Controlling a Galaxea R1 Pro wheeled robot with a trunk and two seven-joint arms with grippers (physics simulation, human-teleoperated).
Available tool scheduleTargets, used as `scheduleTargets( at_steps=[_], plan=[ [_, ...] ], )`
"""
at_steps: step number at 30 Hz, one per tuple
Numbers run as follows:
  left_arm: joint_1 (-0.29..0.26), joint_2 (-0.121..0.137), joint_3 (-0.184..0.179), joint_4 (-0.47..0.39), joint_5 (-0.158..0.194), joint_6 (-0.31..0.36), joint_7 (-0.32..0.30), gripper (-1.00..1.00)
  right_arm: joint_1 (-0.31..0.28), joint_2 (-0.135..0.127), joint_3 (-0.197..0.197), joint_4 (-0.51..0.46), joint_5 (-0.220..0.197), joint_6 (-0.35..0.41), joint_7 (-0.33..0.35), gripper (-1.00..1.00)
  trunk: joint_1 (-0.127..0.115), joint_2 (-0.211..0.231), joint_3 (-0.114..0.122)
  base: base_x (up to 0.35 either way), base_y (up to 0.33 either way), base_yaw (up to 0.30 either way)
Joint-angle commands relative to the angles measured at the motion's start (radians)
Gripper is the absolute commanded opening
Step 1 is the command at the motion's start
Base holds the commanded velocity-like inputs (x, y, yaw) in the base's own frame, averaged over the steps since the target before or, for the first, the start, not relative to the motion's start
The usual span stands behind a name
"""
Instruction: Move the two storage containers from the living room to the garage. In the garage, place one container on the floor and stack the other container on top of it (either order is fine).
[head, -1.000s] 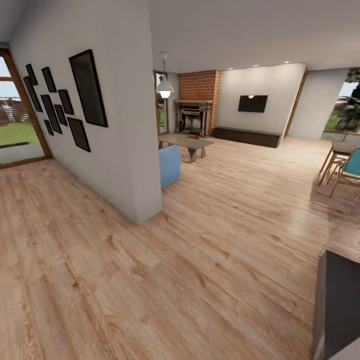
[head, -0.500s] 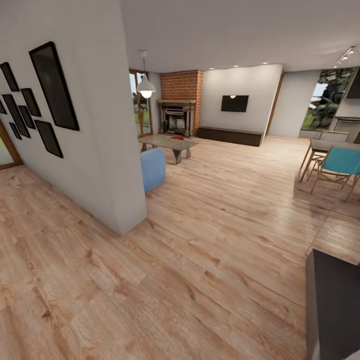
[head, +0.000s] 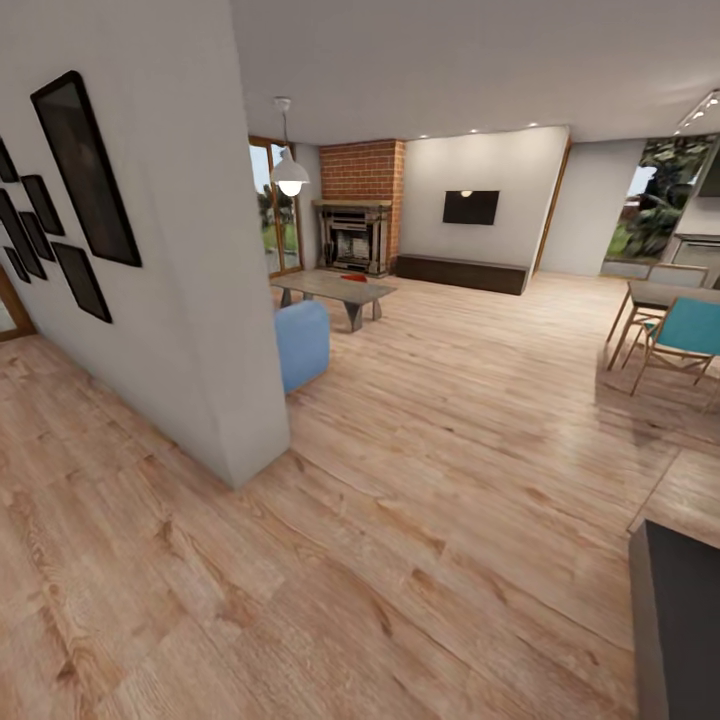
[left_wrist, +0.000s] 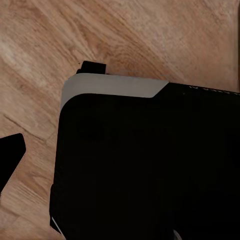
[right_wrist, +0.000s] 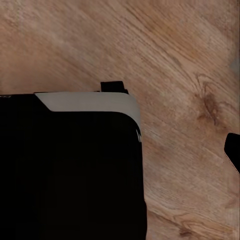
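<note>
I am looking into the living room (head: 440, 330), with its light wood-plank floor and a brick fireplace (head: 362, 205) at the far end. A low coffee table (head: 322, 290) stands before the fireplace. On it lies a small orange-red shape (head: 352, 278), matching a storage container in colour but too small to make out. In the left wrist view a black tip (left_wrist: 10, 157) shows at the frame's edge over the planks, and a like tip (right_wrist: 233, 151) shows in the right wrist view. Neither view shows how the fingers stand. The garage is out of view.
A white partition wall (head: 215, 300) hung with black frames juts in at left, with a blue sofa end (head: 303, 343) behind its corner. Dining chairs (head: 680, 335) stand at right. A dark block (head: 685, 620) fills the near right corner. The robot's black body (left_wrist: 150, 165) covers much of both wrist views.
The whole head view has swung right and moved a little forward, so the camera moved. The partition wall slid left and the dining chairs came further into view. Nothing in the room itself moved.
</note>
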Motion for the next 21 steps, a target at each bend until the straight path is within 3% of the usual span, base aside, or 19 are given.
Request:
scheduleTargets(
  at_steps=[1,12,21],
  plan=[
    [-0.001,0.0,-0.001,0.0,0.008,-0.001,-0.001,1.0,-0.001,0.001,0.008,0.003,-0.008,-0.004,-0.001,1.0,0.001,-0.001,-0.001,0.323,0.0,0.0],
    [-0.001,0.0,-0.001,0.0,0.008,-0.001,-0.001,1.0,-0.001,0.001,0.007,0.003,-0.008,-0.005,-0.001,1.0,0.001,-0.001,-0.001,0.323,0.0,0.0],
    [-0.001,0.0,-0.001,0.0,0.008,-0.001,-0.001,1.0,-0.001,0.003,0.008,0.003,-0.008,-0.005,-0.001,1.0,0.001,-0.001,-0.001,0.323,0.0,-0.19]
  ],
)
